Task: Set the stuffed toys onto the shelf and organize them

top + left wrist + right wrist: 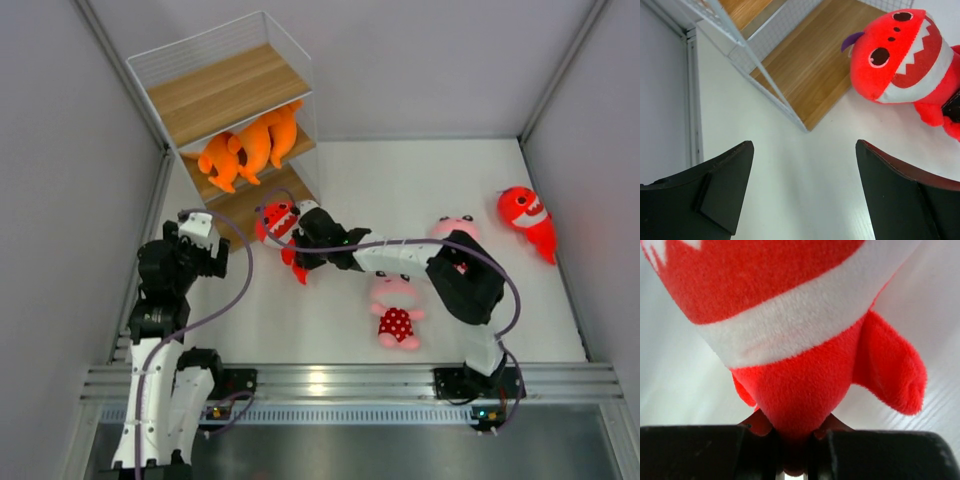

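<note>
The shelf point(225, 95) stands at the back left, and three orange toys point(250, 148) lie on its middle board. In front of its lowest board point(810, 75) is a red shark point(277, 219) with a white toothy mouth. My right gripper point(296, 247) is shut on its lower body; the right wrist view shows the plush point(805, 365) pinched in that gripper point(792, 432). My left gripper point(218, 255) is open to the left of it, empty over the white table point(804, 150), with the same shark point(900, 55) at the upper right.
A second red shark point(527, 218) lies at the far right. One pink animal in a polka-dot dress point(397, 312) lies mid-table. Another pink animal point(452, 226) is partly hidden by my right arm. Grey walls close in both sides, and a metal rail point(330, 380) runs along the near edge.
</note>
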You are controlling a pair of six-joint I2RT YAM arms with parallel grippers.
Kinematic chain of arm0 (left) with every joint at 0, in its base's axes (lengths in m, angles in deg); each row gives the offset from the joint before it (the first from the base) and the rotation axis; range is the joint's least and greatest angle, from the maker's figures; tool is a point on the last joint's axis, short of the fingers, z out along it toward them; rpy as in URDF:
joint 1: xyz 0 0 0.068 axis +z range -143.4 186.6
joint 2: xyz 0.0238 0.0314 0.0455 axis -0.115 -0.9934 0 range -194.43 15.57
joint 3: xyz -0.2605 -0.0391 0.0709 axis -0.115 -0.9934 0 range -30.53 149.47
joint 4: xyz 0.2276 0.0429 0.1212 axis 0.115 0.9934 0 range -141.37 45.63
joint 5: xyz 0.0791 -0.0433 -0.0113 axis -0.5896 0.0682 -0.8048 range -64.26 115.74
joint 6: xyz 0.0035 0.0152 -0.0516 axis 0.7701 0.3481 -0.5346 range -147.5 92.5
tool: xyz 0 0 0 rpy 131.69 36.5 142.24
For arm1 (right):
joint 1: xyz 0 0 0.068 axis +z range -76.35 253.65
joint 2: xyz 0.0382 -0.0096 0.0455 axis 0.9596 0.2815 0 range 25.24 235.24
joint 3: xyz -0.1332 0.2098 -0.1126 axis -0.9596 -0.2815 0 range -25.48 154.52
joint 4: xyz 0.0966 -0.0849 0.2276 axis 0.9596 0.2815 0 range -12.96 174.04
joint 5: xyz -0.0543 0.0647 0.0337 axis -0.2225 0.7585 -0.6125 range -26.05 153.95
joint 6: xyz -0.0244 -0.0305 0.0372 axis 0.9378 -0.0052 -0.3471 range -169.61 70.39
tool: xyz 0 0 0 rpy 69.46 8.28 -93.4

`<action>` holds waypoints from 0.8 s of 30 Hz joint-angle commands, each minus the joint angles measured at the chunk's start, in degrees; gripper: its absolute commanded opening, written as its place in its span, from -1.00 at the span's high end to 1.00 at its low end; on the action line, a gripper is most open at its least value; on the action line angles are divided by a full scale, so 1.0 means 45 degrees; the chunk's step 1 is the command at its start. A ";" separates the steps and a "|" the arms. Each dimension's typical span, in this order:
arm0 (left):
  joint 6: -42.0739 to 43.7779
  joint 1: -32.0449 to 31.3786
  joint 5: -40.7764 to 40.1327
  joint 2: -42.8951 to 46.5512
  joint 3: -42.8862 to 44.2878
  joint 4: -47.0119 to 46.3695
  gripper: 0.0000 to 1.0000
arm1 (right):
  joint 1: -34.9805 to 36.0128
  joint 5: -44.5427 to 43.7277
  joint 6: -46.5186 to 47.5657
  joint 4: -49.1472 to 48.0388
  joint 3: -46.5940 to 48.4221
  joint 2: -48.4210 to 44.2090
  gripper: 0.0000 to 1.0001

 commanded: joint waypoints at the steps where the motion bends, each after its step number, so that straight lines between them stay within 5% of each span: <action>1: 0.0549 0.0007 -0.1480 0.0518 -0.0192 0.0095 -0.78 | -0.0285 -0.1301 0.0364 0.1266 0.1735 0.0889 1.00; 5: -0.0405 0.0007 -0.2082 0.0734 -0.0368 0.0115 -0.79 | -0.0637 -0.1768 -0.0357 0.1832 0.3143 0.2024 1.00; 10: -0.1344 -0.0013 -0.5322 0.1650 -0.0446 0.0077 -0.82 | -0.0891 -0.2354 -0.0691 0.1717 0.4977 0.3448 1.00; 16: -0.1833 0.0007 -0.5620 0.3232 -0.1265 0.0135 -0.80 | -0.0911 -0.2902 -0.0926 0.1405 0.6639 0.4777 0.95; 18: -0.1891 -0.0013 -0.5775 0.3622 -0.1364 0.0116 -0.80 | -0.0930 -0.3292 -0.1043 0.1017 0.6876 0.5033 0.78; 22: -0.2068 -0.0013 -0.5776 0.3878 -0.1559 0.0077 -0.79 | -0.0931 -0.4053 -0.1277 0.0351 0.7053 0.5268 -0.01; 24: -0.2049 0.0007 -0.5776 0.4014 -0.1618 0.0077 -0.78 | -0.0930 -0.4367 -0.1297 0.0330 0.7033 0.5249 -0.07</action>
